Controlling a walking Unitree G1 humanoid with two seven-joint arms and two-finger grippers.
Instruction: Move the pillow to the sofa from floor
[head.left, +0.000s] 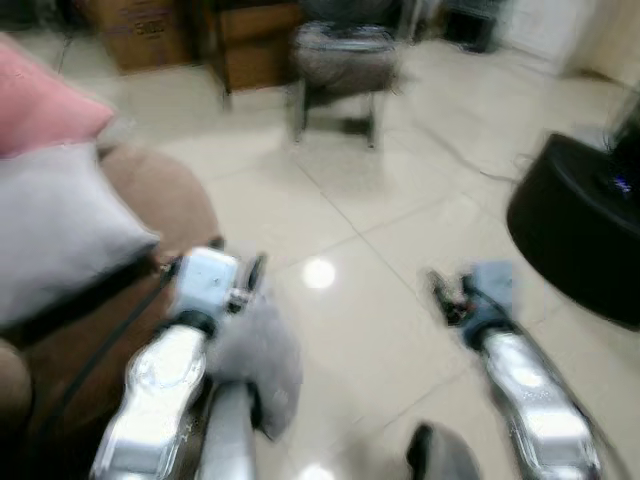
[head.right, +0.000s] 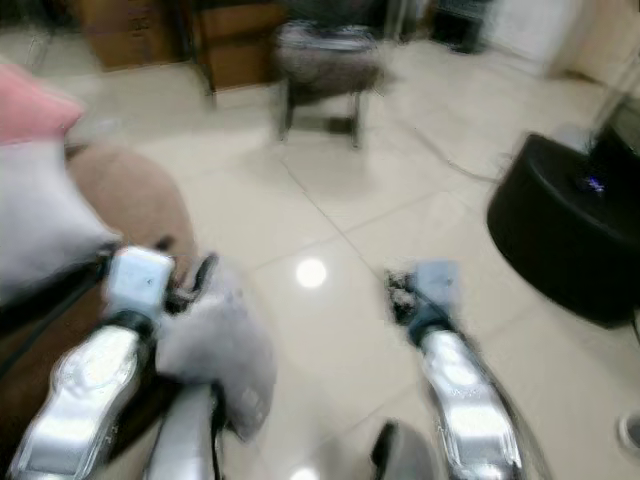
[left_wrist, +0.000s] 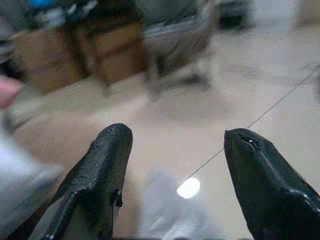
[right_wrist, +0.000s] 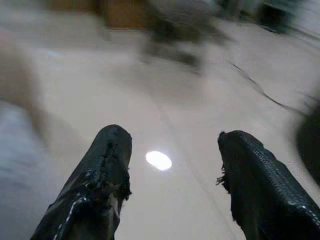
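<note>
The views are blurred by motion. A brown sofa (head.left: 150, 200) stands at my left, with a grey pillow (head.left: 55, 230) and a pink pillow (head.left: 40, 100) lying on it. A grey fluffy thing (head.left: 260, 365) sits low beside my left arm; I cannot tell whether it rests on the floor. My left gripper (left_wrist: 172, 137) is open and holds nothing, hovering by the sofa's arm above the tiles. My right gripper (right_wrist: 172, 137) is open too, out over bare floor (head.left: 380, 330) to the right.
A large black rounded object (head.left: 585, 225) stands at the right. Farther off are a grey padded chair (head.left: 345, 60), a wooden cabinet (head.left: 255, 40) and a cardboard box (head.left: 140, 30). Glossy beige tiles lie between them and me.
</note>
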